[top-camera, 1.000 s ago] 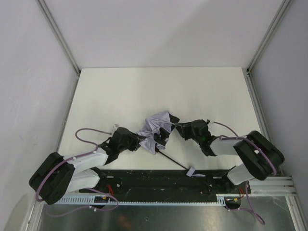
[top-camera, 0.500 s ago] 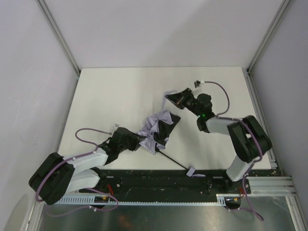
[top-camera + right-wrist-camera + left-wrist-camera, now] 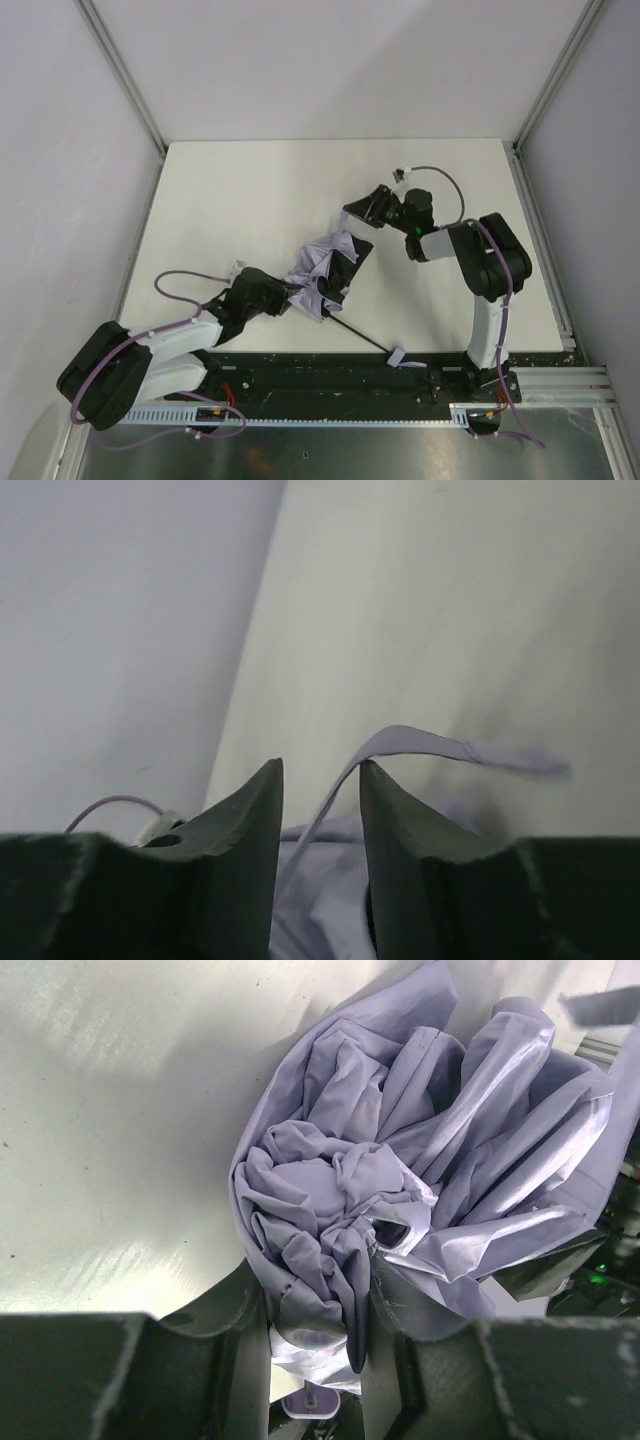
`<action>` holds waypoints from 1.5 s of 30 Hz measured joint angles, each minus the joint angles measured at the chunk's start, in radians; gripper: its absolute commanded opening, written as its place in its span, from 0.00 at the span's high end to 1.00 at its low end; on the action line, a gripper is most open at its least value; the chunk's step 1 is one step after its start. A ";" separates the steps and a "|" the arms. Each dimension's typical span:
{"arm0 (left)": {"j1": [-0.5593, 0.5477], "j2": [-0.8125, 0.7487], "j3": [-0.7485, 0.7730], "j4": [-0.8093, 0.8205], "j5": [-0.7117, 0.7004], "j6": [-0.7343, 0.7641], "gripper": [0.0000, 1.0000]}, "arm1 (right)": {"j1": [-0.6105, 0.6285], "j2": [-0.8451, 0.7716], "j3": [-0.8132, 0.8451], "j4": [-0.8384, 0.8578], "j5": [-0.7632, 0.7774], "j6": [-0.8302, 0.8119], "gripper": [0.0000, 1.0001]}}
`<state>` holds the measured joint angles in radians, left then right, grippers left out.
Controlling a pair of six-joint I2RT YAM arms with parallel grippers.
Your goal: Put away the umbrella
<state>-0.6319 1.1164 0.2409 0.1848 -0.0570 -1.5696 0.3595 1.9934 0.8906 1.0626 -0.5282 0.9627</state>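
Right end effector (image 3: 320, 772) has lifted off the umbrella (image 3: 325, 270) lying mid-tabletop (image 3: 250, 190). Its jaws are narrowly apart, with the strap (image 3: 440, 744) slack between. Left end effector (image 3: 315, 1305) pinches the bunched fabric, so the wrapping looks unfinished.

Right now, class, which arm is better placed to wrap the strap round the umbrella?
Right: the strap lies inside the open right claw, while the left claw is busy clamping the umbrella by its bunched canopy.

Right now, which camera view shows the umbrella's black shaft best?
The top external view: the shaft runs bare from canopy to handle. The left wrist view shows only crumpled canopy; the right wrist view, a strap and canopy.
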 measured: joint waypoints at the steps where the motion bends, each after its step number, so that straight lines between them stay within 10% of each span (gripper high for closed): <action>1: 0.000 0.000 0.000 0.000 0.000 -0.002 1.00 | -0.007 0.000 0.030 -0.092 0.002 -0.021 0.46; 11: -0.001 0.010 0.000 -0.008 0.003 -0.039 1.00 | -0.066 -0.201 0.260 -1.145 0.117 -0.435 0.22; 16: -0.001 0.014 0.000 -0.013 0.007 -0.055 1.00 | 0.080 -0.469 0.224 -1.366 0.313 -0.642 0.21; 25: 0.004 0.045 0.014 -0.023 0.027 -0.088 1.00 | 0.785 -0.867 -0.089 -1.079 0.597 -1.108 0.20; 39: 0.052 0.076 0.018 -0.022 0.099 -0.109 1.00 | 0.892 -0.297 -0.128 -0.720 0.811 -1.419 0.19; 45: 0.080 0.102 0.025 -0.016 0.141 -0.131 1.00 | 0.856 -0.191 -0.089 -0.617 0.853 -1.435 0.33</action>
<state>-0.5514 1.2182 0.2661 0.1684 0.0841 -1.7008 1.2152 1.8023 0.8021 0.4454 0.3252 -0.4721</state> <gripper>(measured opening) 0.342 0.770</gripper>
